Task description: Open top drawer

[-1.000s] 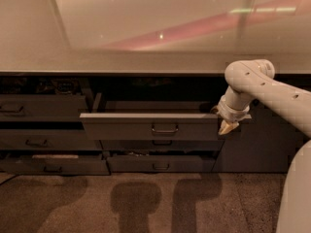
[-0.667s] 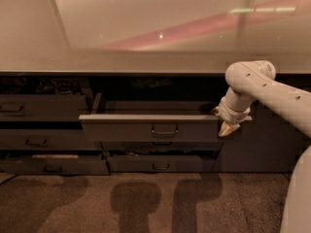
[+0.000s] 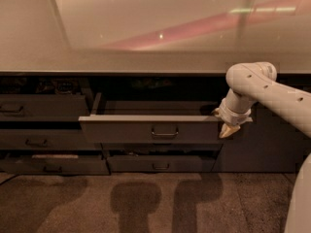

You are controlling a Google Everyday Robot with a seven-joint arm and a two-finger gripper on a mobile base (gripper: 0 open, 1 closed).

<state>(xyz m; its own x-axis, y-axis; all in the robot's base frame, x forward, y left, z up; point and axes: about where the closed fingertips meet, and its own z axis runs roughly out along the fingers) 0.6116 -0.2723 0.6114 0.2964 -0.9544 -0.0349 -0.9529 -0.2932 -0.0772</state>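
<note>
Top drawer [image 3: 121,129] further out, end effector [image 3: 227,130] at corner.

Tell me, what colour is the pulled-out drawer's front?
The top drawer is dark grey, camera view; the end effector is at its right end.

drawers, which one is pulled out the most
The top drawer, the wide one with the centred loop handle: its front stands well forward of the other drawers. The gripper is at its right end.

White rounded arm [image 3: 272,89], small dark dots along shell. Pale ribbed wrist collar [image 3: 234,114]. Ends in tan pointed gripper [image 3: 227,130], mid-right of view. White curved base [image 3: 299,203] at bottom right.
</note>
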